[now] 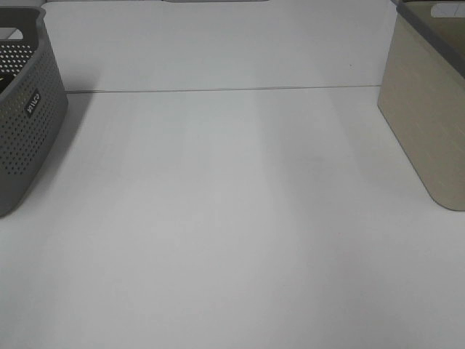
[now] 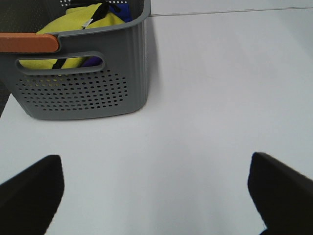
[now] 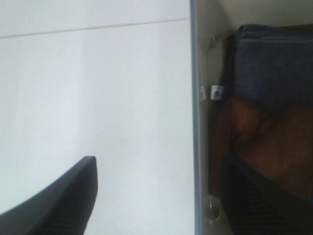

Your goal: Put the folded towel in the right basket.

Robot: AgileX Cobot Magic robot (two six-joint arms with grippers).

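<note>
**Both claws wide, folded towels seen in the right basket**

The bench (image 1: pixel 232 218) is white w/ a thin seam (image 1: pixel 218 90) running across it near the far edge. A grey perforated basket (image 1: pixel 25 123) sits at the left edge, toward the far-left corner. The right basket (image 1: pixel 425 123), beige w/ a grey rim, sits at the right edge, toward the far-right corner.

We see the left gripper (image 2: pixel 156 196) spread wide, nothing btwn its fingers, above bare bench near the grey basket. That basket holds a yellow cloth (image 2: pixel 78 22) & some blue fabric, and has an orange strip (image 2: pixel 27 42) on its rim.

The right gripper (image 3: pixel 159 191) is also spread wide & holds nothing. The right basket's rim shows btwn its fingers. Inside that basket lie a navy towel (image 3: pixel 274 63) and a brown towel (image 3: pixel 274 137), touching, w/ small white tags (image 3: pixel 215 91) beside them. We can't tell which one is the task's towel.
</note>
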